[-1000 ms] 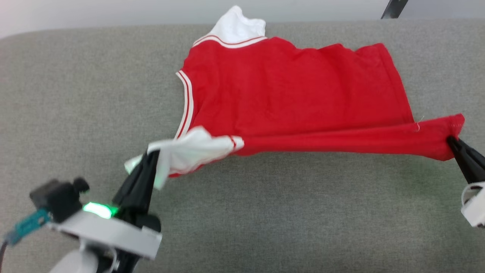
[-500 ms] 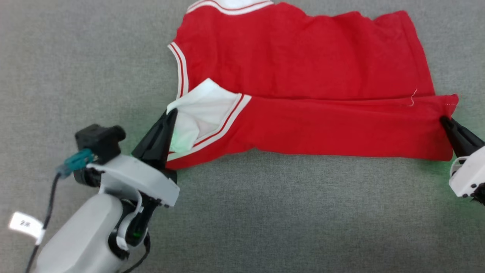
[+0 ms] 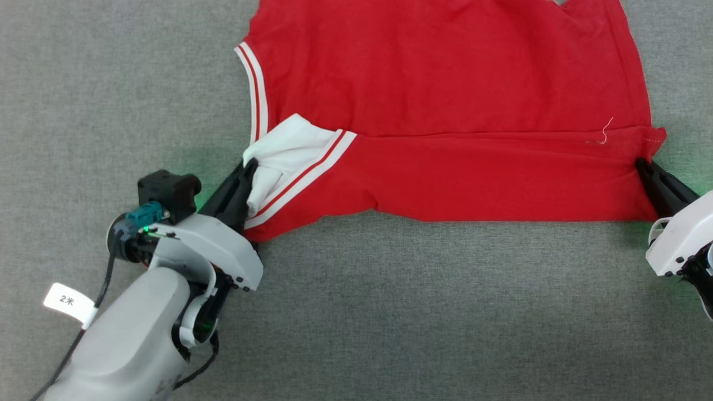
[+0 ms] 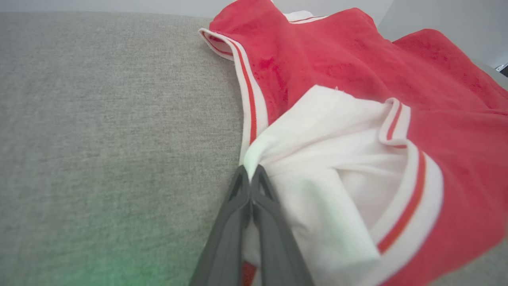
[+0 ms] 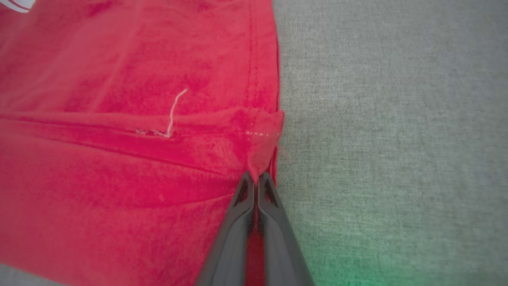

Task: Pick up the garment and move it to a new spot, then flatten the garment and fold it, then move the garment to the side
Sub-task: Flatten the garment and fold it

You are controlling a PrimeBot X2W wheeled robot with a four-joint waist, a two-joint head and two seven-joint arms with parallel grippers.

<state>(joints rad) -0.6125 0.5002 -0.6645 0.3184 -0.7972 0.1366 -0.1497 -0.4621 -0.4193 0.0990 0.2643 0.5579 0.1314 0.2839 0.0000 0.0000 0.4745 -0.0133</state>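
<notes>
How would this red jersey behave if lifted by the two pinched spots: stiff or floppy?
Probably floppy: the jersey folds over itself and its white sleeve bunches at the shut left gripper. Likely light, since the right gripper holds it by a pinched hem corner. Between the grips it would probably sag.

1. The garment (image 3: 445, 83) is running off the head view's top edge, losing its upper part.
2. The right gripper (image 3: 640, 164) is being cropped at its white body by the right edge.
3. The left gripper (image 3: 250, 164) is burying its tips in the white sleeve (image 3: 284, 139).
4. The cable tag (image 3: 67, 301) is showing the print "2米".
</notes>
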